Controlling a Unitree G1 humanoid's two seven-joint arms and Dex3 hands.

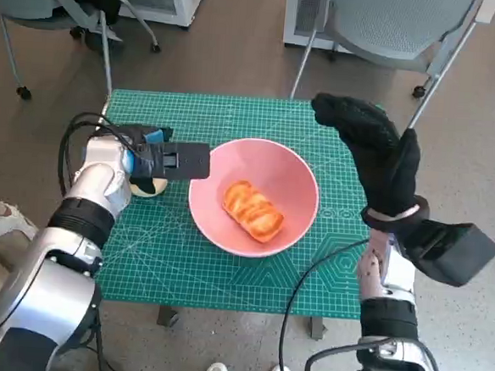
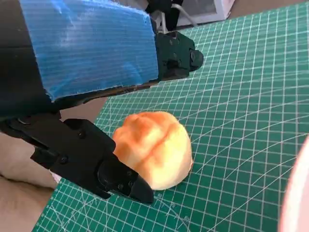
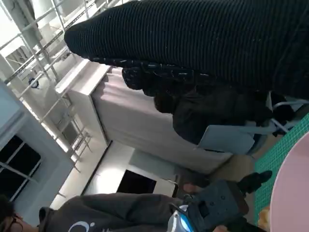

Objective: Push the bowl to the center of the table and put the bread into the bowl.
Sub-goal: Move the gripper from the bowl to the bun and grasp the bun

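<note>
Left hand (image 2: 91, 72) with its fingers (image 2: 118, 179) spread hovers just above the round bread (image 2: 157, 147) on the table (image 1: 224, 277): close gently, lift it clear of the pink bowl's (image 1: 303, 185) rim, while the right hand (image 1: 377, 152) hangs open, raised.

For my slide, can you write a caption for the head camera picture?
A striped bread sits in the pink bowl mid-mat while the left hand hovers over a round bun.

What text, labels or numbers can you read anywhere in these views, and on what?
None can be read.
Green cutting mat: printed marks near the front and right edges, too small and blurred.
Person's dark top: a pale print, cut off, unreadable.
Pink bowl: no text.
</note>
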